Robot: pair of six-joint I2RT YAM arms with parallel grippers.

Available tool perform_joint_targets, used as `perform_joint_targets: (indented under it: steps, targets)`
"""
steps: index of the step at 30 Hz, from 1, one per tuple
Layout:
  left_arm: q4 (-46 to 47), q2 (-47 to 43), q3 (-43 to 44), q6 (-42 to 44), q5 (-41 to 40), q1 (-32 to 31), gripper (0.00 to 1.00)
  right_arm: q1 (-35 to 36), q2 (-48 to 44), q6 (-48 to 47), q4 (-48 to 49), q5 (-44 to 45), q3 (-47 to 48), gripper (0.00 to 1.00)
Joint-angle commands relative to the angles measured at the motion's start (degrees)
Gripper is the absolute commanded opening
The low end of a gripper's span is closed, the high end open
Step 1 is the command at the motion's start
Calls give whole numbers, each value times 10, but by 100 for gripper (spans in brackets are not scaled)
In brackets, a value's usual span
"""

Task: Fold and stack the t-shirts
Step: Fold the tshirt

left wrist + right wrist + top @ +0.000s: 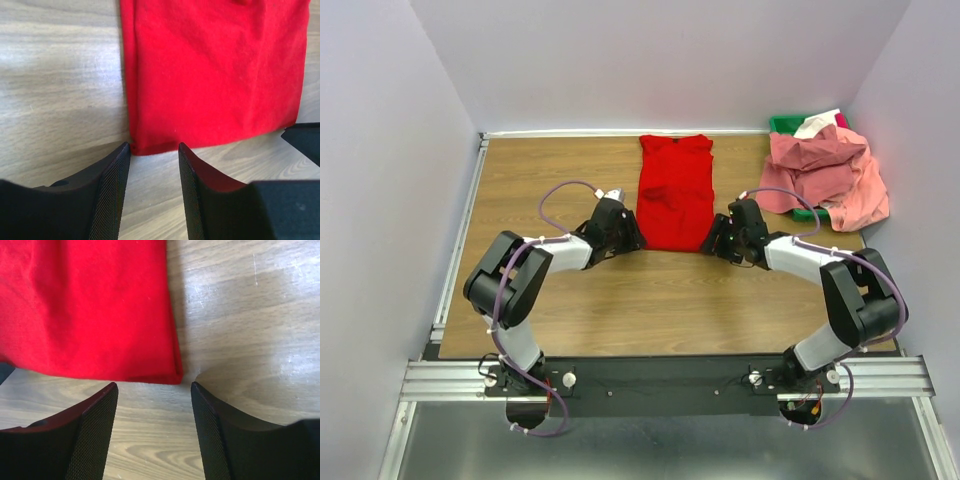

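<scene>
Operator: Shirts first. Where are they?

Observer: The red shirt [675, 195] lies flat on the table [550, 190] as a long narrow strip, collar toward the far wall and hem toward the arms. The pink shirts [830, 175] are heaped over the green bin [785, 124] in the far right corner. They spill onto the wood, well apart from the red one.

Operator: Grippers?

Observer: Both are low at the hem. The left gripper [154, 147] is at its left corner and the right gripper [154, 386] at its right corner. Each has its jaws parted, with bare wood showing in the gap. Neither is clamped on cloth.

Operator: How close to the cloth?

Observer: In the left wrist view the hem runs across the mouth of the gap. Its corner is right at the tip of one finger [120, 165], though I cannot tell if they touch. In the right wrist view the corner sits just beyond the tips, nearer the right-hand finger [205, 410] than the other.

Operator: Any wrinkles?

Observer: Only faint creases; the hem lies flat on the table.
</scene>
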Motion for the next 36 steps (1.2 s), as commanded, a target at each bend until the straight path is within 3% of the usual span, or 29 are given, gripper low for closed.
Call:
perform_joint_targets:
  steps: [1,4,8,10,19,27,32,36]
  targets:
    - [-28,24,11,-5,-37,-1,51,-1,22,11,-4,7,6,65]
    - [-31,28,12,-4,-42,0,41,-2,22,12,-4,28,10,58]
    - [-32,29,14,0,-42,0,10,-2,33,12,-3,33,18,43]
    - [-35,30,17,2,-40,0,1,-1,39,15,-3,33,17,37]
    - [-12,-9,-32,4,-44,-4,0,-1,24,12,-1,15,-9,0]
    - [-13,-135,-147,-62,-98,-93,0,18,-142,44,-34,-50,-149,0]
    - [-82,-240,-206,-130,-166,-177,0,55,-299,70,-134,-73,-197,1]
    - [-123,-366,-235,-162,-173,-221,0,64,-413,62,-273,-66,-153,0]
